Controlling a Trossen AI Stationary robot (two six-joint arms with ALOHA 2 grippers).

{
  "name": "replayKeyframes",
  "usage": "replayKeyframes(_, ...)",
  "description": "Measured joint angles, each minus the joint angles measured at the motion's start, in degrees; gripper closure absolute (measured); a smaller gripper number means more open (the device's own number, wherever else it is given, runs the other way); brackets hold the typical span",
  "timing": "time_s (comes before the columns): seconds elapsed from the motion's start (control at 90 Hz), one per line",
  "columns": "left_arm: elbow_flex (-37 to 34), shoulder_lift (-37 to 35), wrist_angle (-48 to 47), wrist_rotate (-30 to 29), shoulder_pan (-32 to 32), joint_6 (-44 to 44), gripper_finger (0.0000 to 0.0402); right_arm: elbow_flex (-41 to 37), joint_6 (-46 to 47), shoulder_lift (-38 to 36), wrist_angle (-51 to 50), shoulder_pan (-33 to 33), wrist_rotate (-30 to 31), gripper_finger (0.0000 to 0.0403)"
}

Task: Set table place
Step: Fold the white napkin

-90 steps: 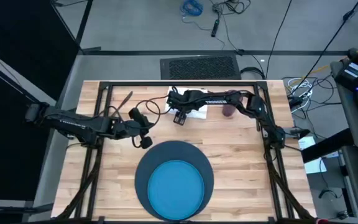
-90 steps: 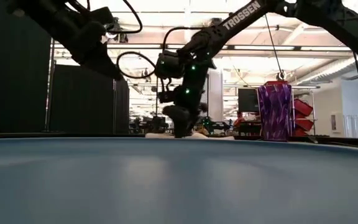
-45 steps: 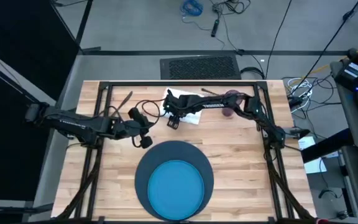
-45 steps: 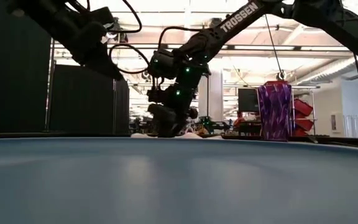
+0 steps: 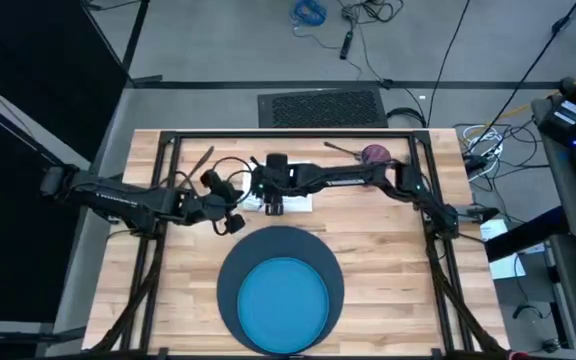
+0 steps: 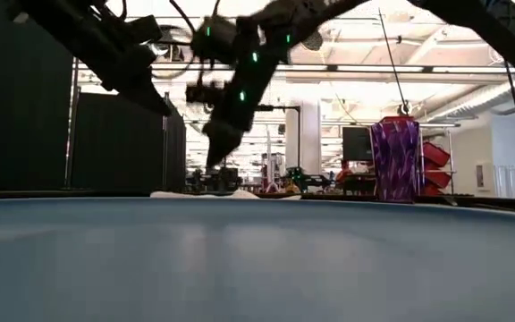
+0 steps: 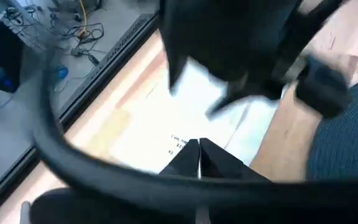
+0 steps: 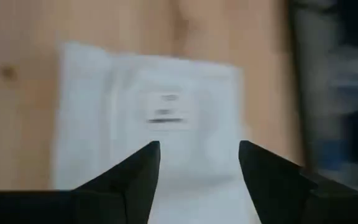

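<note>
- White napkin [image 5: 286,202] lies flat on the bench [image 5: 388,250], just beyond the far rim of the navy mat [image 5: 230,280], a little left of centre. Rectangular; the right wrist view shows a small printed label near its middle [image 8: 161,115]. Its long axis cannot be told, since the arm hides much of it from above.
- Right gripper [image 8: 197,155] hangs over the napkin, jaws spread wide and empty, napkin visible in the gap. In the low view it is lifted clear of the surface [image 6: 215,156].
- Left gripper [image 5: 233,225] sits just left of the napkin, near the mat's far-left rim. Left wrist view shows its jaws pressed together [image 7: 199,155], tips aimed at the napkin, nothing between them.
- Bright blue plate [image 5: 283,300] sits off-centre on the navy mat, toward its near rim, at the near edge of the bench.
- Purple cup [image 5: 374,155] stands upright at the far right of the bench, well apart from the napkin; ribbed sides in the low view [image 6: 394,161].
- One slim utensil [image 5: 200,162] lies at the far left, long axis diagonal; another [image 5: 340,149] lies just left of the cup. Type cannot be told.
- Bench: pale wood planks, black frame. Beyond it: grey floor, loose cables, dark curtain on the left, lit workshop behind.
</note>
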Motion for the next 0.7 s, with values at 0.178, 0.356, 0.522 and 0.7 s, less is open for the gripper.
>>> replayKeyframes(0.178, 0.00, -0.09, -0.25, 0.19, 0.00, 3.92, 0.0402, 1.84, 5.57, -6.08, -17.97, -0.14, 3.19, 0.0197)
replayKeyframes(0.356, -0.02, -0.79, -0.71, -0.72, -0.04, 6.28, 0.0402, -7.45, 16.93, -13.28, -28.29, -0.90, -0.79, 0.0197)
replayKeyframes(0.522, -0.01, -0.79, -0.77, 0.52, -0.02, 6.43, 0.0402, -26.54, 19.70, -23.28, -16.99, -0.25, -4.07, 0.0197)
replayKeyframes(0.7, -0.01, -0.55, -0.40, 7.59, 0.09, 6.58, 0.0402, -45.54, 21.17, -31.98, 8.54, -0.19, -14.93, 0.0197)
